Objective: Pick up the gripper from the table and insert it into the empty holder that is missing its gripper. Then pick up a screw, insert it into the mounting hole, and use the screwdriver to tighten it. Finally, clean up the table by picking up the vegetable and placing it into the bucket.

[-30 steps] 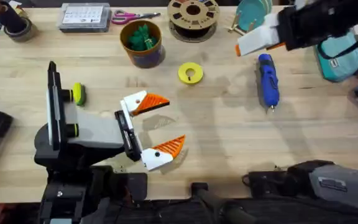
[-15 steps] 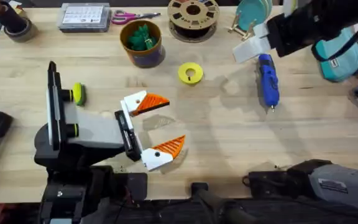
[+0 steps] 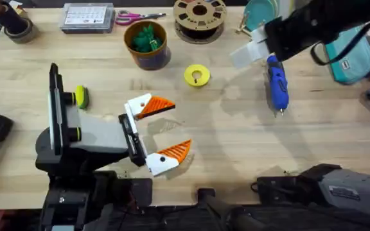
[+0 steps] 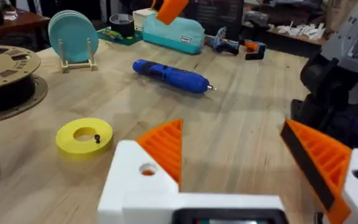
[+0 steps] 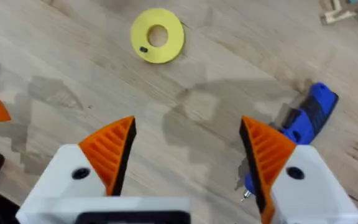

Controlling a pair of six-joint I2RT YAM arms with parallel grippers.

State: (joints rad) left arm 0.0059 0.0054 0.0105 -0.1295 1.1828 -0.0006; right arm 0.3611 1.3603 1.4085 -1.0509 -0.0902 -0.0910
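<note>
My left gripper (image 3: 175, 125) rests open low over the table (image 3: 236, 141), and both of its white mounts carry orange tips. One mount shows a mounting hole (image 4: 148, 169). The loose gripper is already in that mount, the holder. A small black screw (image 5: 143, 50) lies on a yellow disc (image 3: 196, 76). The blue screwdriver (image 3: 276, 82) lies at the right. My right gripper (image 3: 248, 51) hangs open above the table between the disc and the screwdriver's back end. The green vegetable (image 3: 146, 37) lies on the table beside my left arm.
Along the far edge stand a brown spool (image 3: 200, 16), pink scissors (image 3: 133, 17), a parts box (image 3: 87, 17) and teal plates on a rack (image 3: 261, 14). A teal case (image 3: 352, 61) sits at the right. Bare wood stretches across the middle and front right.
My right gripper has moved left and a little nearer, from beside the plate rack toward the yellow disc. The left arm and the things on the table have not moved.
</note>
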